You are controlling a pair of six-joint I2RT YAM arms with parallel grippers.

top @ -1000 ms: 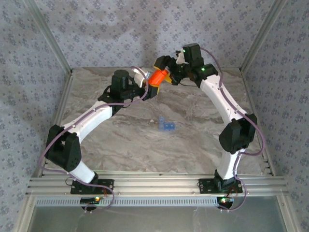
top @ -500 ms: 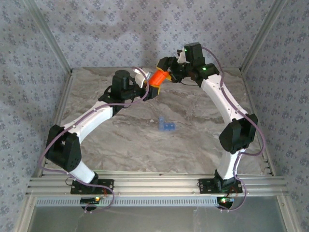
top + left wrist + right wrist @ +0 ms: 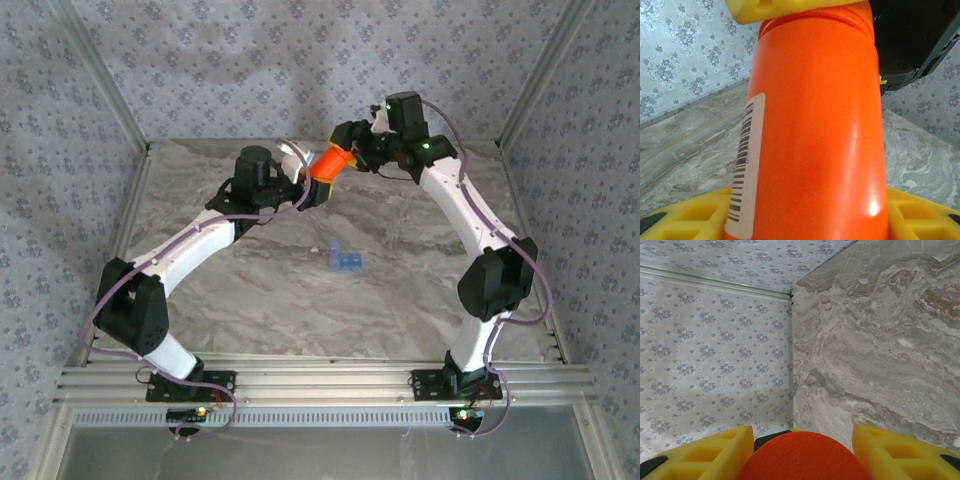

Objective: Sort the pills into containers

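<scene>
Grip on the orange bottle [image 3: 331, 163] was shared: the left gripper [image 3: 318, 184] pinched its body, while the right gripper [image 3: 342, 152] clamped the cap [image 3: 802, 457]. Slippage during uncapping could scatter pills far from the blue pill box [image 3: 345, 262], which lay well apart at the middle of the table [image 3: 250, 290].

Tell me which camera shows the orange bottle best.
Left wrist: the orange bottle is close up, with its side and barcode label plain. Top external has the bottle small and distant; right wrist catches its rounded end.
</scene>
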